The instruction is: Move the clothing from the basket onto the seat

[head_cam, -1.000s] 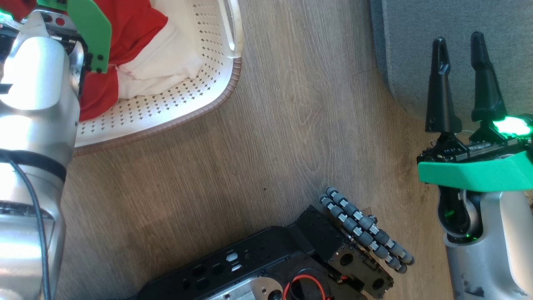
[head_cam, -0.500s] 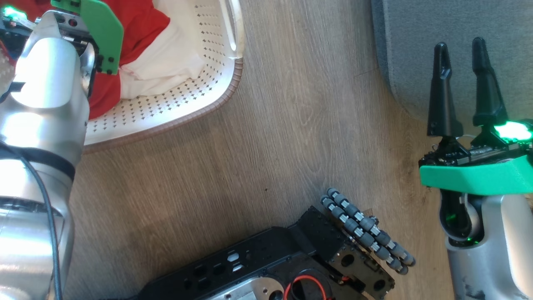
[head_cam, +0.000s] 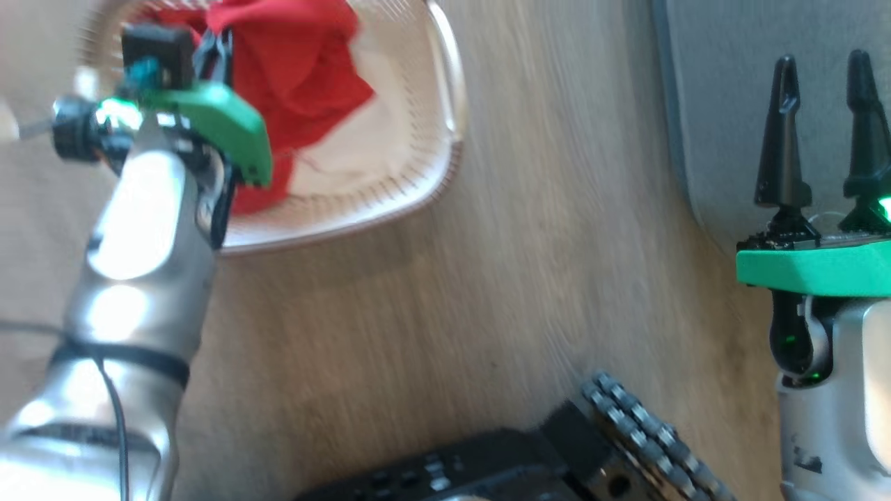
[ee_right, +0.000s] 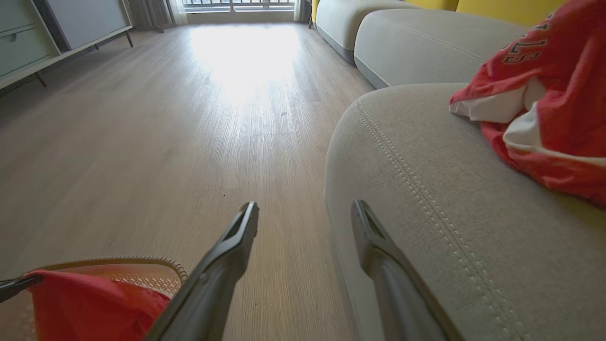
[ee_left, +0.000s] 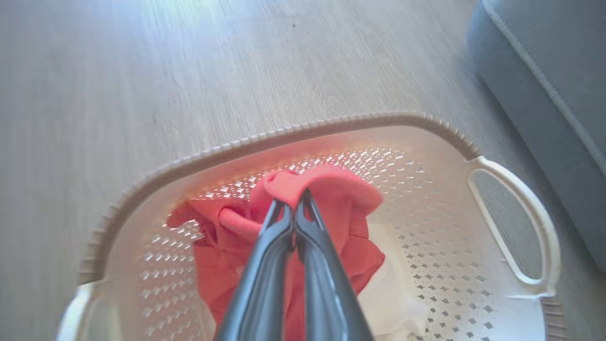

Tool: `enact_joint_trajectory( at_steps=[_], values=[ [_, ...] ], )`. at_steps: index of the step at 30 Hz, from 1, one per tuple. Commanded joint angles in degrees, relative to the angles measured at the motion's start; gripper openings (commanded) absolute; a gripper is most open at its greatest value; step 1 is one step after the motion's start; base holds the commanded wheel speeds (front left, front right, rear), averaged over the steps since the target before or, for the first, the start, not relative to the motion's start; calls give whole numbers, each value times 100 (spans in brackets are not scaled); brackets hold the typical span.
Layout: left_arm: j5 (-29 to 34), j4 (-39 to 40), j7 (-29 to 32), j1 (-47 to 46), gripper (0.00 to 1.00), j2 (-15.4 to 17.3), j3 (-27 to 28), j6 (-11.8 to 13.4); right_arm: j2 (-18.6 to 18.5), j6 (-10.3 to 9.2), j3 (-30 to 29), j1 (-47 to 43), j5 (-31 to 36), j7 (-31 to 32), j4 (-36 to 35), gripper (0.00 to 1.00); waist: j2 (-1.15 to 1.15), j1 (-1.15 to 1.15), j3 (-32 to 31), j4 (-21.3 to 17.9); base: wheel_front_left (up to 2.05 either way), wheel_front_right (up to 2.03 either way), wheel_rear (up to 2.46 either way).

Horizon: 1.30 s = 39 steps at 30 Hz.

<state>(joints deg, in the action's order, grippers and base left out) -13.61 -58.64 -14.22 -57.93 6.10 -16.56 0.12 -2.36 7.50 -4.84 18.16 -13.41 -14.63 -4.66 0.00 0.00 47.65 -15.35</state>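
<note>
1. Head view: the left gripper (head_cam: 221,49) reaches into the basket (head_cam: 449,149) at the far left, its fingers partly hidden by the red clothing (head_cam: 306,76). The right gripper (head_cam: 823,62) hovers at the right, over the near edge of the seat (head_cam: 717,104). The floor (head_cam: 501,264) lies between basket and seat.
2. Left wrist view: the left gripper is clenched on a fold of the clothing, held above the basket's bottom. The rest hangs down inside.
3. Right wrist view: the right gripper is released, fingers apart and empty, at the seat's rounded corner. A second garment (ee_right: 554,94), red with white trim and lettering, lies on the seat at the far right.
</note>
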Motion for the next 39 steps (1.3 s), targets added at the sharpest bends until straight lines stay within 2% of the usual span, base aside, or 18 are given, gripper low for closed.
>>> enact_joint_trajectory(
  at_steps=[1, 11, 18, 22, 28, 39],
  values=[
    [-58, 446, -74, 367, 0, 189, 194, 21, -52, -1, 25, -233, 111, -37, -84, 100, 0, 0, -1116, 873, 0, 0, 0],
    [-274, 2904, -77, 3042, 0, 527, 822, 297, -52, -1, -483, -1165, 741, -37, 464, 100, 0, 0, -3462, 1882, 0, 0, 0],
    [-382, 4370, 134, 4308, 0, 743, 1003, 533, -52, -1, -569, -1724, 929, -37, 568, 100, 0, 0, -4348, 2105, 0, 0, 0],
    [-418, 5083, 348, 4819, 0, 873, 1110, 675, -52, -1, -535, -1879, 1018, -37, 587, 100, 0, 0, -4609, 2104, 0, 0, 0],
    [-463, 5745, 636, 5334, 0, 1005, 1251, 866, -52, -1, -396, -1961, 1080, -37, 688, 100, 0, 0, -4859, 2040, 0, 0, 0],
    [-482, 6239, 867, 5556, 0, 1057, 1280, 1032, -52, -1, -116, -1907, 1041, -37, 923, 100, 0, 0, -4912, 2005, 0, 0, 0]
  ],
)
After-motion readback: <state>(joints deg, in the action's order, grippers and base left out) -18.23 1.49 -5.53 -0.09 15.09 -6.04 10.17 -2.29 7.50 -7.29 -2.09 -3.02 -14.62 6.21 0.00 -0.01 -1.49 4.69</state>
